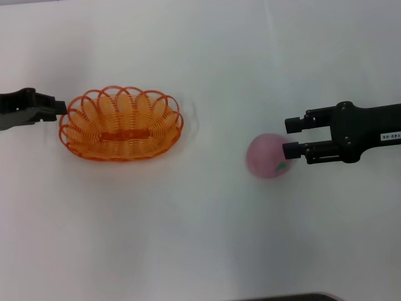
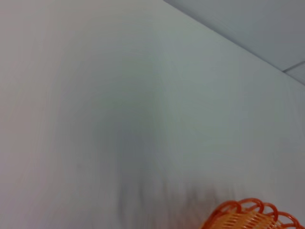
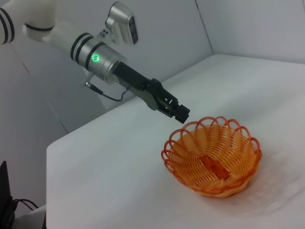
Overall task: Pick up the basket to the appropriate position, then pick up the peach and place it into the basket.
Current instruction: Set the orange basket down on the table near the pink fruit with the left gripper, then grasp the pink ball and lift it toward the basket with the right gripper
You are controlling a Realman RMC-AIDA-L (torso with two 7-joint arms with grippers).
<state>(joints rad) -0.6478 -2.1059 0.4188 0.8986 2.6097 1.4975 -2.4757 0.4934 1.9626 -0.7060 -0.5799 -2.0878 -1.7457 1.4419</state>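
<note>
The orange basket (image 1: 121, 123) stands upright on the white table (image 1: 200, 238), left of centre, and holds nothing. It also shows in the right wrist view (image 3: 212, 155), and a bit of its rim shows in the left wrist view (image 2: 252, 217). My left gripper (image 1: 61, 108) is at the basket's left rim, its fingers together and holding nothing; in the right wrist view (image 3: 182, 113) its tip is just clear of the rim. The pink peach (image 1: 266, 155) lies on the table at the right. My right gripper (image 1: 288, 137) is open at the peach's right side, and its lower fingertip overlaps the peach's edge.
Bare white table surface lies between the basket and the peach. A dark edge (image 1: 282, 297) shows at the bottom of the head view. In the right wrist view a grey wall (image 3: 167, 43) stands beyond the table's far edge.
</note>
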